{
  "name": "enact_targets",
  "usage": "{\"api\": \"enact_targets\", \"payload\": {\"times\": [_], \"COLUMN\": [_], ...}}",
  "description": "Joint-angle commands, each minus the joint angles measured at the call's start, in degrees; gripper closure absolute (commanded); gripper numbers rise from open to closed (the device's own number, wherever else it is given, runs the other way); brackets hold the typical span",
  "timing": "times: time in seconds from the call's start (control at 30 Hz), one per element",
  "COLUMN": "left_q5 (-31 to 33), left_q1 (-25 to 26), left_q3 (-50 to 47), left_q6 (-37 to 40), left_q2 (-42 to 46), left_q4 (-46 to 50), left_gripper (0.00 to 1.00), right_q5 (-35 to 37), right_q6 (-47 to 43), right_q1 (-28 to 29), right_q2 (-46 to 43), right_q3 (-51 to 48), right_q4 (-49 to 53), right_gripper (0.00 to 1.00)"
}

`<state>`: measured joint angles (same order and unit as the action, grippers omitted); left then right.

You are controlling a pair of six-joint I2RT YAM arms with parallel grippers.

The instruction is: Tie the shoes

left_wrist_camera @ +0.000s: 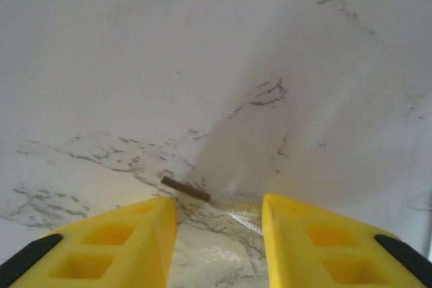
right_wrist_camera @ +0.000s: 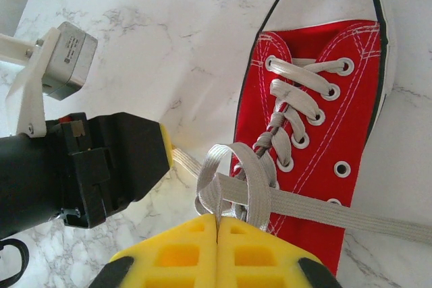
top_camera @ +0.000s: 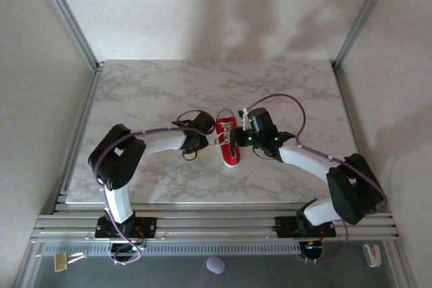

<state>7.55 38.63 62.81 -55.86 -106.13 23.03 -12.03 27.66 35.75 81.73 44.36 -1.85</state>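
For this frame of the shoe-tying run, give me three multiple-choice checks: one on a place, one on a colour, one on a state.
1. Where does the sneaker lie?
A) between the left end effector and the right end effector
B) at a far corner of the table
C) on the metal rails

2. What colour is its canvas?
A) blue
B) red
C) black

3. How is the right end effector?
A) open above bare marble
B) shut on a lace loop
C) shut on the sole

Answers:
1 A: the top view shows it mid-table, with one end effector on each side.
2 B: the wrist view shows red canvas.
3 B: its yellow fingers meet on the loop.
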Motion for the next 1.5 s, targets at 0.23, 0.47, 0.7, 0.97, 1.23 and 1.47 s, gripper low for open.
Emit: {"api": "enact_targets", "payload": {"times": [0.23,0.47,0.7,0.97,1.23,1.47], "left_q5": [1.39,1.59,0.86,-1.46,-5.45,-7.99], "left_q1": [-0.13,-0.4,-1.34,-2.68,-3.48,-3.65], "left_q3": [5.94,11.3,14.6,17.61,16.19,11.9], "left_q6": [3.58,7.93,10.34,12.09,11.95,11.21], "left_q2": [-9.23,-11.89,-12.48,-14.3,-14.94,-10.29], "left_q4": [-1.92,-2.44,-4.26,-6.63,-9.84,-13.62], "left_gripper": [0.75,0.84,0.91,0.95,0.82,0.61], "right_q5": [-0.62,-0.7,-0.64,-0.79,-1.71,-2.99], "right_q6": [-0.43,-0.41,-0.3,-0.32,-0.59,-0.66], "right_q1": [-0.4,-0.41,-0.4,-0.37,-0.37,-0.33], "right_q2": [-0.3,-0.6,-1.18,-1.16,-0.8,0.61], "right_q3": [0.54,0.5,0.5,0.43,0.71,1.6], "right_q4": [0.62,0.72,1.12,1.4,1.67,1.5], "right_gripper": [1.0,1.0,1.0,1.0,1.0,1.0]}}
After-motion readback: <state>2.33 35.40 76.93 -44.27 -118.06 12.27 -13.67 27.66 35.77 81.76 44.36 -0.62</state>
